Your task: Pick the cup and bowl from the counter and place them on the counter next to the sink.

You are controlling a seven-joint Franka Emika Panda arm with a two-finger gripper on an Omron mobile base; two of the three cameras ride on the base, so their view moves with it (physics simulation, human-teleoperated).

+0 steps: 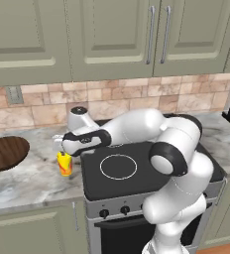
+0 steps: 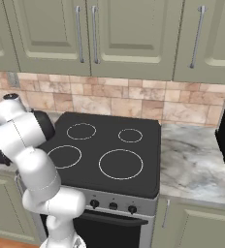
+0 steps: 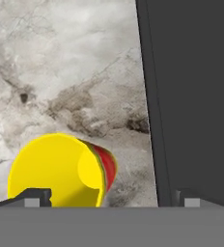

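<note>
Hovering over the cup (image 3: 61, 171), my gripper (image 3: 109, 198) is spread wide, and it holds nothing. In the hand view one dark fingertip (image 3: 34, 197) sits at about 7 o'clock against the cup's rim; the other (image 3: 186, 198) is at 5 o'clock over the stove top (image 3: 191, 96). Whether the first one touches the rim I cannot tell.

That cup is a small smooth yellow cylinder, open-mouthed, with a red band and a thin green line on its side. It stands upright on the bench (image 1: 32, 178), just beside the stove's edge. From the left base view my gripper (image 1: 62, 149) hangs right above the cup (image 1: 64, 164).

My bench is grey-white marbled stone, veined and mottled. Next to it the stove top is flat matte black with thin white ring outlines.

At 9 o'clock from the cup, well apart, lies the bowl (image 1: 5, 153): wide, shallow, round, dark wood grain.
</note>
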